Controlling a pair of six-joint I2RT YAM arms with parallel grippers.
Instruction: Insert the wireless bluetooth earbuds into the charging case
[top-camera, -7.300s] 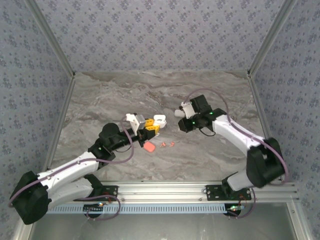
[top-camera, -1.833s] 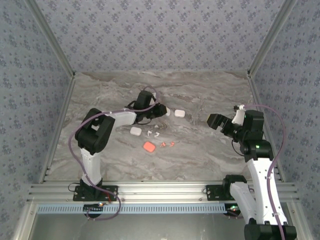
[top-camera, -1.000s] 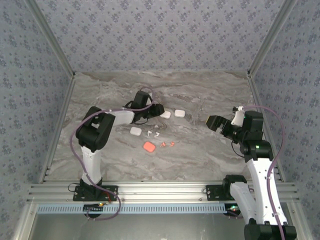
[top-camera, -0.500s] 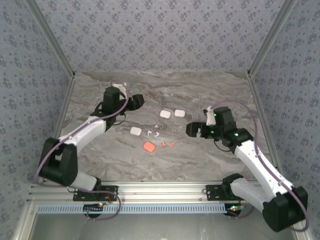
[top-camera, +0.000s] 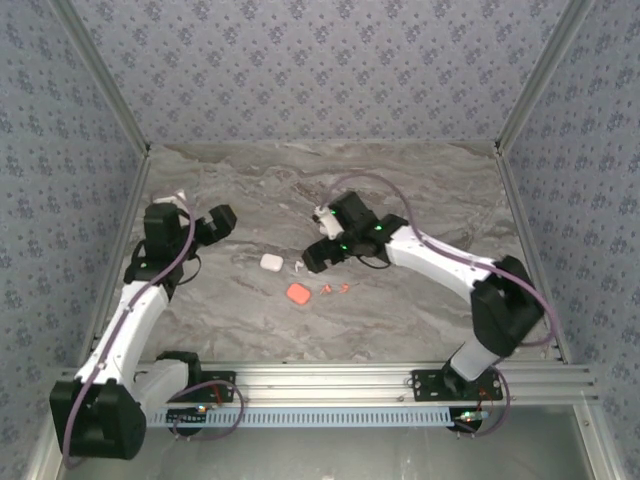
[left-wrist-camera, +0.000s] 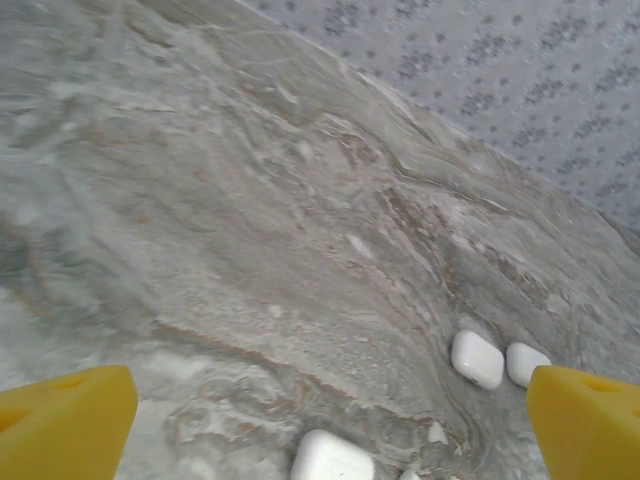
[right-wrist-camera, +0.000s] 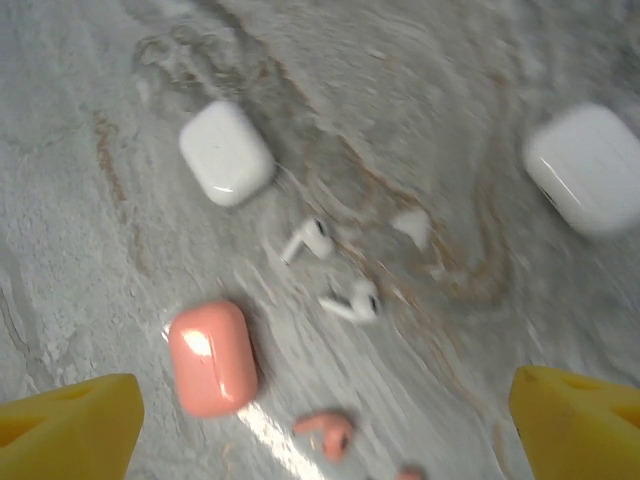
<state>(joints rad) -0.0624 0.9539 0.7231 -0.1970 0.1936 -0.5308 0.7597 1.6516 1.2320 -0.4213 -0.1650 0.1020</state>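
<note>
Now, left gripper (left-wrist-camera: 322, 415): jaws spread wide, empty, over bare table (top-camera: 420, 300).
Right gripper (right-wrist-camera: 322, 420): jaws spread wide, empty, hovering above the earbuds (right-wrist-camera: 305, 240).
Earbuds: two white ones lie loose between white case (right-wrist-camera: 226, 152) and salmon case (right-wrist-camera: 210, 358); a salmon one lies near the salmon case.

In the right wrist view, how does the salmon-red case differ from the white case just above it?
The salmon-red case is pinkish orange; the white case is plain white. A salmon earbud lies by the salmon-red case, a white earbud nearer the white case. Both are closed, rounded, lying flat on the marble table.
</note>
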